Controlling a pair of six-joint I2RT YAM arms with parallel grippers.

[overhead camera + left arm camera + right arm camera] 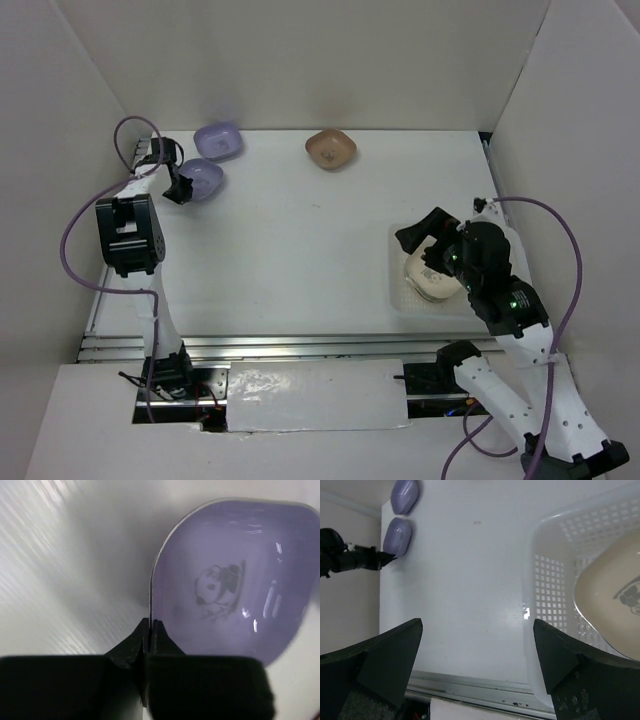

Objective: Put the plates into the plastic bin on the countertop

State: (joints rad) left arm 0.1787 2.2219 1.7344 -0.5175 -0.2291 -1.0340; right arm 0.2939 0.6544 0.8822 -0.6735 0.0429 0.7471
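My left gripper (pixel 181 187) is shut on the near rim of a purple plate (pixel 206 177) at the far left of the countertop (pixel 300 250). In the left wrist view the fingertips (pixel 150 626) pinch the edge of that plate (pixel 225 590), which has a dark centre print. A second purple plate (pixel 218 140) lies just behind it. A brown plate (pixel 331 148) sits at the far middle. My right gripper (pixel 425 250) is open and empty over the plastic bin (pixel 396 290). The bin holds a cream plate (pixel 428 278), which also shows in the right wrist view (pixel 610 600).
White walls close in the countertop on the left, back and right. A metal rail (pixel 300 345) runs along the near edge. In the right wrist view the bin's perforated wall (pixel 547 580) is at the right, and both purple plates (pixel 398 536) are far left.
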